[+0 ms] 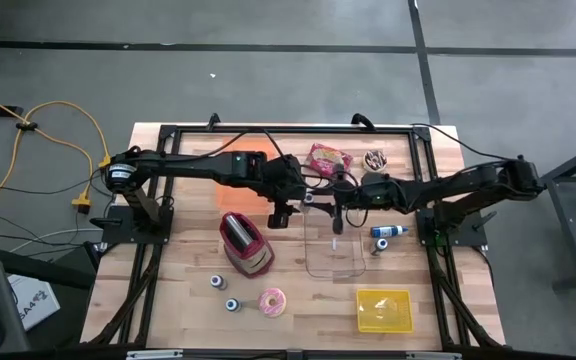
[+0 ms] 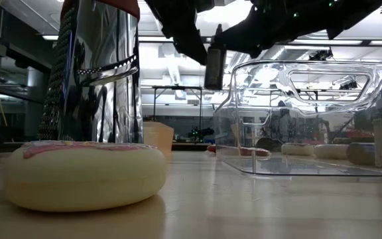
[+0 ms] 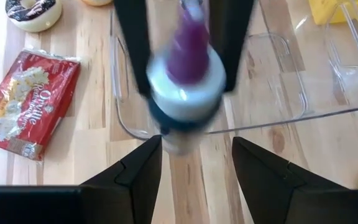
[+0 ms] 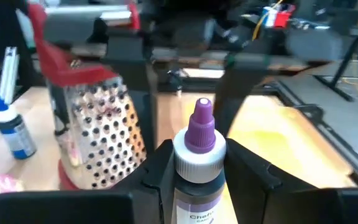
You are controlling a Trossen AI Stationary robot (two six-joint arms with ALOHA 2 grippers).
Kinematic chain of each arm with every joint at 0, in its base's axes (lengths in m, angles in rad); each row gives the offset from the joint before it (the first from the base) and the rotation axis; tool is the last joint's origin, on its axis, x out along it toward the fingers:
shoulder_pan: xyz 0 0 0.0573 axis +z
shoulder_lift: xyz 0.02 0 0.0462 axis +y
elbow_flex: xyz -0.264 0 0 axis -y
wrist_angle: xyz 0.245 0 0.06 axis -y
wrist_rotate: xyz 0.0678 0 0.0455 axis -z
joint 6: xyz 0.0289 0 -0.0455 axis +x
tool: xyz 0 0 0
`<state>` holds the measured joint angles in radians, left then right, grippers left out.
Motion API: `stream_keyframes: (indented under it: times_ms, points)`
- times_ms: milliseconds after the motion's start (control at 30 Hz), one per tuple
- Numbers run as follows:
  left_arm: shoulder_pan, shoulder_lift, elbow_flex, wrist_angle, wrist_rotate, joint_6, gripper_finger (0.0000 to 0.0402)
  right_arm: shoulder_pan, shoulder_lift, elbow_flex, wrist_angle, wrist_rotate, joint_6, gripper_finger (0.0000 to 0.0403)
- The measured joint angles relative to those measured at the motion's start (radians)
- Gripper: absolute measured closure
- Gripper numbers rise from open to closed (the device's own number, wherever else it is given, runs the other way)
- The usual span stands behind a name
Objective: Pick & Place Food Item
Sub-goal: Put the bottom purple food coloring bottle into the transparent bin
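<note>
A small dark bottle with a white collar and a purple cap (image 4: pixel 199 146) is in my right gripper (image 4: pixel 197 150), shut on it. In the left wrist view the bottle (image 3: pixel 186 81) shows cap-first and blurred, over the far left rim of the clear plastic container (image 3: pixel 272 93). My left gripper (image 3: pixel 196 146) is open, its fingertips just short of the cap and touching nothing. From above, the left gripper (image 1: pixel 281 213) and right gripper (image 1: pixel 338 205) face each other beside the container (image 1: pixel 333 248). My right gripper pinches the bottle between its two fingers (image 4: pixel 159 171), which sit on either side of its dark body just below the white collar (image 4: pixel 194 186). The bottle stands upright across the fingers, cap pointing up. It is lifted clear of the table.
A red-topped metal grater (image 1: pixel 246 243) stands left of the container. Near it are a pink donut (image 1: pixel 272 301), two small bottles (image 1: pixel 216 283) and a yellow box (image 1: pixel 383 308). A popcorn bag (image 1: pixel 328 157), a chocolate donut (image 1: pixel 375 158) and a blue bottle (image 1: pixel 388 231) lie farther off.
</note>
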<state>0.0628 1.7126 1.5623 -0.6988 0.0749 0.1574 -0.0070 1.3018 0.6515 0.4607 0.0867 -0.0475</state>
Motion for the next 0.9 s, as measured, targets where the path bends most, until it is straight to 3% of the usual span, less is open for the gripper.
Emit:
stream_keyframes:
  times_ms: [200,367,900]
  points:
    - [0.0,0.0,0.0,-0.001,0.004,0.0,0.0213,0.036,-0.07,0.0,-0.091,0.079,0.002,0.0297]
    - [0.0,0.0,0.0,-0.001,0.001,0.0,0.0213,0.04,-0.11,0.001,-0.14,0.074,0.049,0.0297]
    - [0.0,0.001,0.0,-0.001,-0.001,0.0,0.0213,0.04,-0.069,0.001,-0.275,0.132,0.211,0.0297]
